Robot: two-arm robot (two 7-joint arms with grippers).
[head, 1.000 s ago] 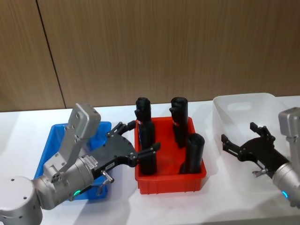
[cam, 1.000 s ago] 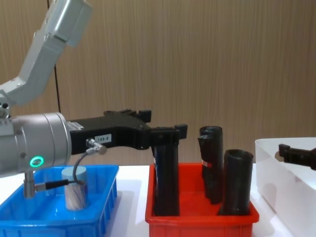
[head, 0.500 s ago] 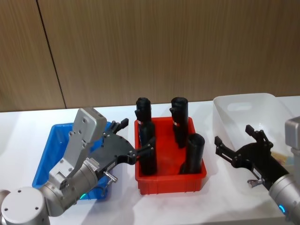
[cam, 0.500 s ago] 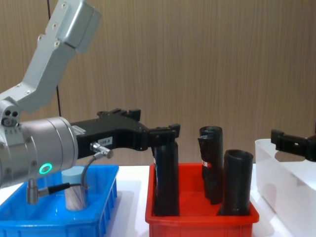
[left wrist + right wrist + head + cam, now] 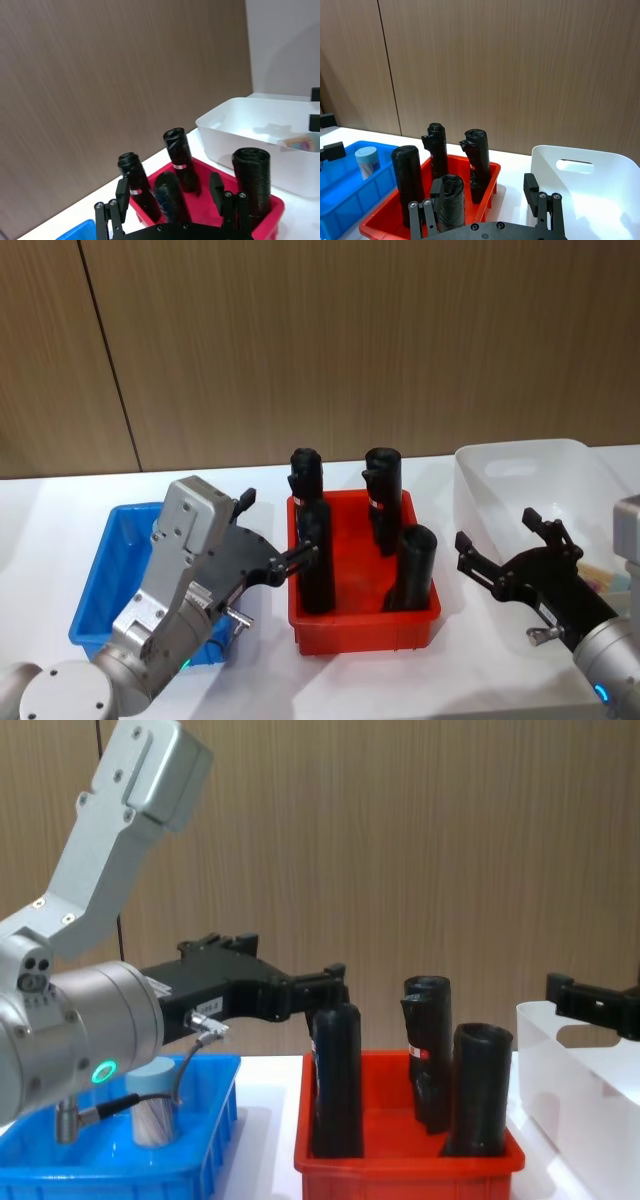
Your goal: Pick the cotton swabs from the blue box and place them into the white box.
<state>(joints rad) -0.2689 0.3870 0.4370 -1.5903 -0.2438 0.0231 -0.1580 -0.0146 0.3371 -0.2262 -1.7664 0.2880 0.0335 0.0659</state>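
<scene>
The left gripper (image 5: 278, 528), fingers wide and empty, has drawn back off the red bin (image 5: 360, 625) toward the blue box (image 5: 100, 570). The cotton swabs tub (image 5: 153, 1105) stands below and behind its fingers, and the right gripper (image 5: 497, 530) waits spread by the white box (image 5: 520, 455).

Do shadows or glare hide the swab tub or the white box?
No glare. Right wrist view: cotton swabs tub evenly lit in the blue box; white box shows soft shadows only. Chest view: left arm's cable crosses the tub.
</scene>
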